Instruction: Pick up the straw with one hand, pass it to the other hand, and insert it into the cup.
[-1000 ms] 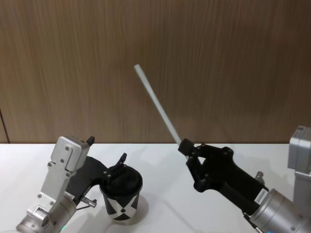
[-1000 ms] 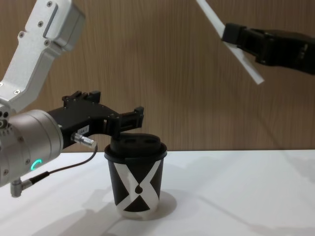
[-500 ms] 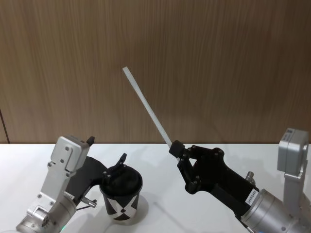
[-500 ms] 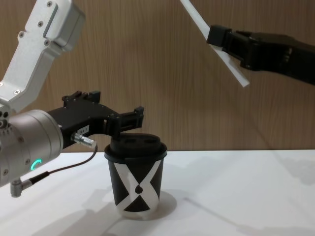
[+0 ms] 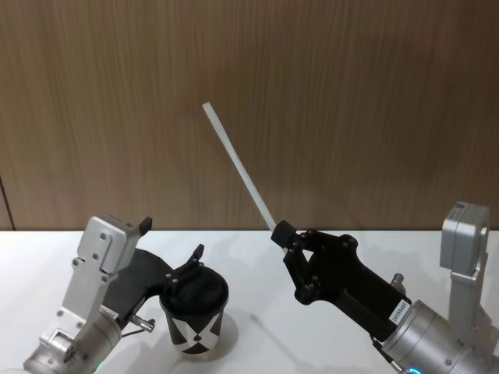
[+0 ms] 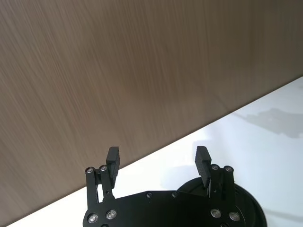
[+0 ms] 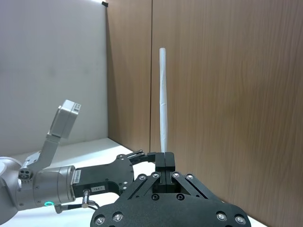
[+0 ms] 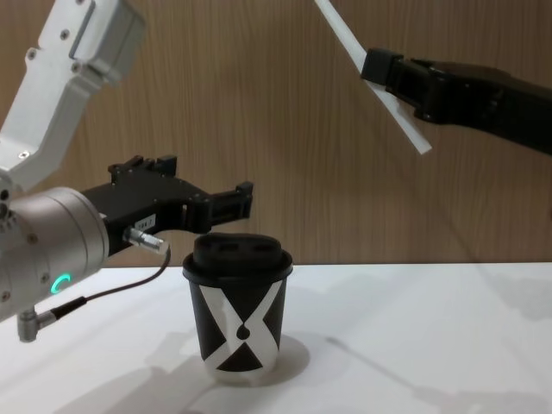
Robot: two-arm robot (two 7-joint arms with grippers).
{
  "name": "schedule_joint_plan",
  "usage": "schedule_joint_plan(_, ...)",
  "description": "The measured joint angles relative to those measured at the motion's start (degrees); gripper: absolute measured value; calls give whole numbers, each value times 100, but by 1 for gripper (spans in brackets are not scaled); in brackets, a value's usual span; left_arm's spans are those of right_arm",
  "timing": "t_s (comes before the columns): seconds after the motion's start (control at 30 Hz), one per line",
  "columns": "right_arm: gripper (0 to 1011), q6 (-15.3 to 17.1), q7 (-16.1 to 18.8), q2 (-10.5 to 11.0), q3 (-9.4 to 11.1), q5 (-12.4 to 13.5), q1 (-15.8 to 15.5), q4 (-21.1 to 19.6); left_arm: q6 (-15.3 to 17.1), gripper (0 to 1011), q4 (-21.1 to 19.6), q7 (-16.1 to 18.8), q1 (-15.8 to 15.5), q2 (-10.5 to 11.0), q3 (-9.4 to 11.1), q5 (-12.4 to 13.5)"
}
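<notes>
Brown wood-grain panelling (image 5: 351, 93) backed the whole scene, with a plain white tabletop (image 8: 414, 345) below it. Of the robot's two arms, the left gripper (image 6: 158, 158), black-fingered on a silver cylindrical wrist with a green glowing ring, hung low just over the table with its fingers spread wide and nothing between them. One fingertip stood above the edge of the small black paper cup (image 8: 240, 323) with its white X and domed black lid (image 8: 237, 250). The slim all-black right gripper (image 5: 282, 231) was raised well above the table on the robot's right, its fingers closed tight on the thin white straw (image 5: 238, 167). The straw's long axis slanted steeply, its long free end rising and leaning toward the robot's left, so that the upper tip stood high above the cup and the open left fingers, well apart from both. I judged the handover to turn on that gap: the left gripper was nearest the cup but lay below and to the left of the straw, so one arm would have to close the height between them. The chest view showed a short stub of straw poking out beneath the right fingers, which the head view hid. The right wrist view looked straight along the straw with the left arm beyond it, while the left wrist view made the wide spread of the left fingers plain.
</notes>
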Motion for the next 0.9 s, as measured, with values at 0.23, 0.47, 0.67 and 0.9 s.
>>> schedule_joint_plan(0.23, 0, 10, -26, -16, -7, 18, 12, 23, -54, 1003, -149, -270, 72, 19, -132, -334)
schedule_joint_plan(0.47, 0, 14, -47, -26, -12, 28, 20, 38, -91, 1003, -408, -733, 178, 69, -359, -907)
schedule_joint_plan(0.67, 0, 16, -52, -28, -14, 32, 23, 43, -82, 1003, -628, -1142, 293, 114, -558, -1466)
schedule_joint_plan(0.9, 0, 19, -56, -32, -15, 37, 26, 47, -22, 1003, -845, -1520, 420, 178, -749, -2022)
